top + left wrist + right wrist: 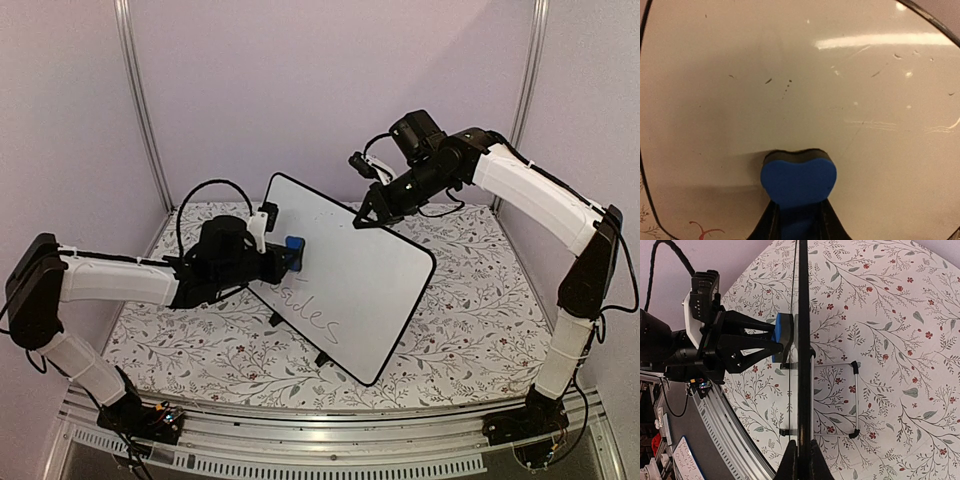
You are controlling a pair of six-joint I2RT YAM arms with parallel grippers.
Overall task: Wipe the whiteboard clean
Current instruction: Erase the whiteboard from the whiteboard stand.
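The whiteboard (350,270) stands tilted on small black feet in the middle of the table, with faint purple handwriting (308,305) on its lower part. My left gripper (283,258) is shut on a small blue eraser block (294,252) and presses it against the board's upper left face. In the left wrist view the eraser (798,181) touches the white surface (800,85). My right gripper (368,215) is shut on the board's top edge. In the right wrist view the board is edge-on (803,340), with my right gripper (803,456) clamped on its rim.
A floral tablecloth (480,300) covers the table. The board's wire stand (856,400) rests on the cloth behind it. Metal frame posts (140,100) and purple walls close in the back. An aluminium rail (330,440) runs along the near edge.
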